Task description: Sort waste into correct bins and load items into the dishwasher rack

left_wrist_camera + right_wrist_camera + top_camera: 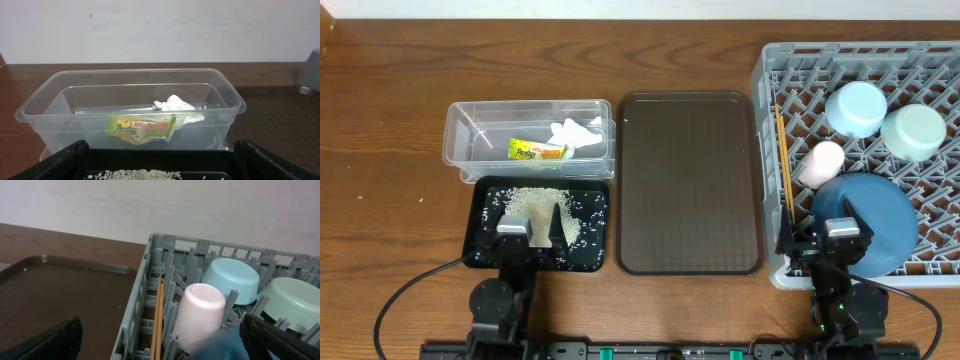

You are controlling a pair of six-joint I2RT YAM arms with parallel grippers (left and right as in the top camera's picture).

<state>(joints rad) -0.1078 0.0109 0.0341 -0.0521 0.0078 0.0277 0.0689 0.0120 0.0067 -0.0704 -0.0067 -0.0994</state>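
Left gripper (533, 232): I see it wide open and empty, over the black tray (480, 250) at 7 o'clock.
Right gripper (835, 222): open, holding nothing, at the rack's (920, 60) near edge, 5 o'clock.
Waste: wrapper (537, 151) and tissue (576, 135) lie in the tub (460, 150) at 10 o'clock; rice (535, 205) on the black tray.
Rack: at 3 o'clock, holding dark bowl (875, 215), mint bowl (914, 131), blue bowl (855, 108), cup (820, 162), and chopsticks (784, 160) along its left side.
Brown tray (688, 180): centre of the surface (380, 200).

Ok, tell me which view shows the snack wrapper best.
Left wrist: the snack wrapper lies close, seen through the wall of the clear tub, its print legible, beside the tissue. Overhead shows it small, from above, in the same tub. Right wrist misses it; only the rack and brown tray show.
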